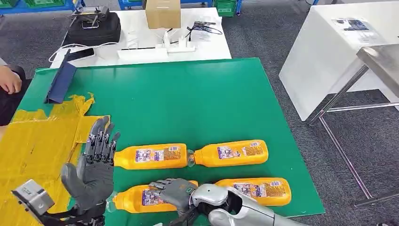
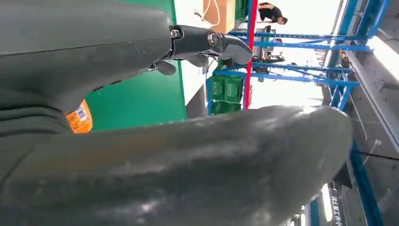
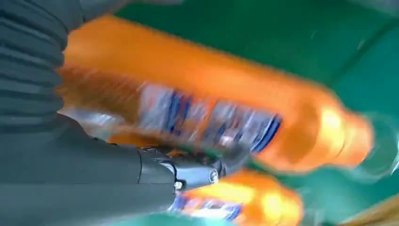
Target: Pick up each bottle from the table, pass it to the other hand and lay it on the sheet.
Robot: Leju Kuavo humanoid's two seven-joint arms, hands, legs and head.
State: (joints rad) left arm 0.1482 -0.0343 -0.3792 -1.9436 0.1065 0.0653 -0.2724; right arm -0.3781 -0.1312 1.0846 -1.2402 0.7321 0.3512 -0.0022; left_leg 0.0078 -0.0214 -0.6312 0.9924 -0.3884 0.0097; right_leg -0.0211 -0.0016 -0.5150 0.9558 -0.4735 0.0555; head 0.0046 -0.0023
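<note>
Four orange bottles lie on the green mat (image 1: 179,103): back left (image 1: 150,156), back right (image 1: 233,153), front right (image 1: 256,190) and front left (image 1: 134,198). My right hand (image 1: 175,190) lies over the front-left bottle with its fingers extended over the body. The right wrist view shows this bottle (image 3: 202,94), blurred, against the right hand (image 3: 70,165), with another bottle (image 3: 244,197) beyond. My left hand (image 1: 92,165) is raised, open and with fingers spread, at the edge of the yellow sheet (image 1: 33,146). In the left wrist view the left hand (image 2: 188,169) holds nothing.
A dark blue folder (image 1: 61,82) stands at the mat's back left corner. A person's hand (image 1: 9,79) rests at the far left. Behind is a white table with a black case (image 1: 94,26), a cardboard box (image 1: 162,13) and a power strip (image 1: 141,52). A metal table (image 1: 381,61) stands to the right.
</note>
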